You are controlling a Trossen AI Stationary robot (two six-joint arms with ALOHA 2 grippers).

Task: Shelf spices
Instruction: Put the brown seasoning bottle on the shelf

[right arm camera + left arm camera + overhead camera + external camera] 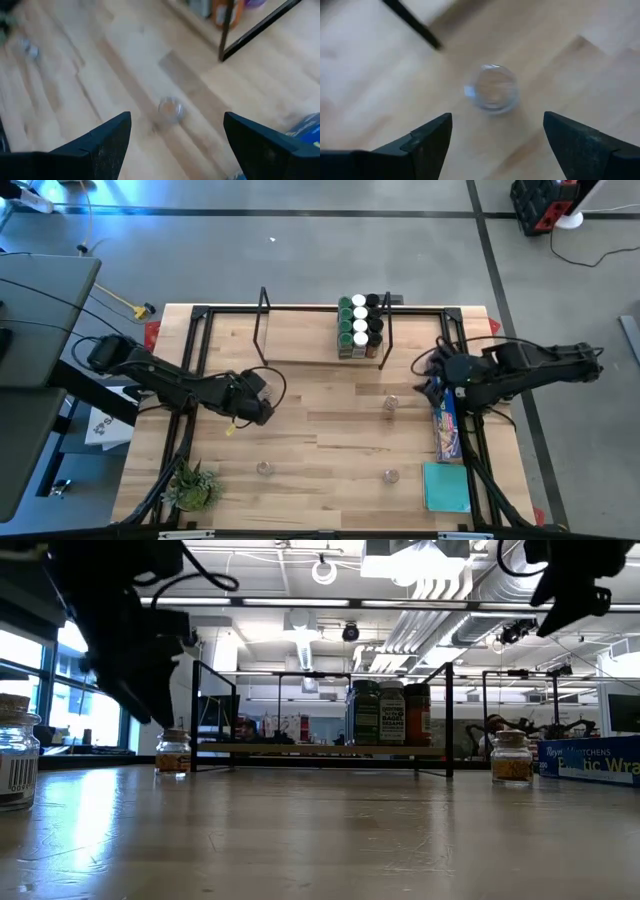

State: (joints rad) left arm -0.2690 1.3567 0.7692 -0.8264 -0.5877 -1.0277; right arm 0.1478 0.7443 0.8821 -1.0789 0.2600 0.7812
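Note:
The shelf (300, 345) stands at the table's far middle. Several spice jars (360, 325) stand on their bottoms on its right end, also visible in the low view (390, 712). My left gripper (497, 120) is open and low over the table's left half (262, 408). A cork-lidded jar (492, 92) stands upright just ahead of its fingers, untouched, likely the jar (173, 752) in the low view. My right gripper (177, 120) is open and high at the table's right (430, 380). It looks down at a loose jar (171, 109) standing right of centre (390, 404).
Two more loose jars (264, 468) (390, 475) stand near the front edge. A long blue box (447, 430) and a teal pad (445, 485) lie at the right. A spiky green plant (192, 485) sits at the front left. A black tube frame (195, 340) edges the table.

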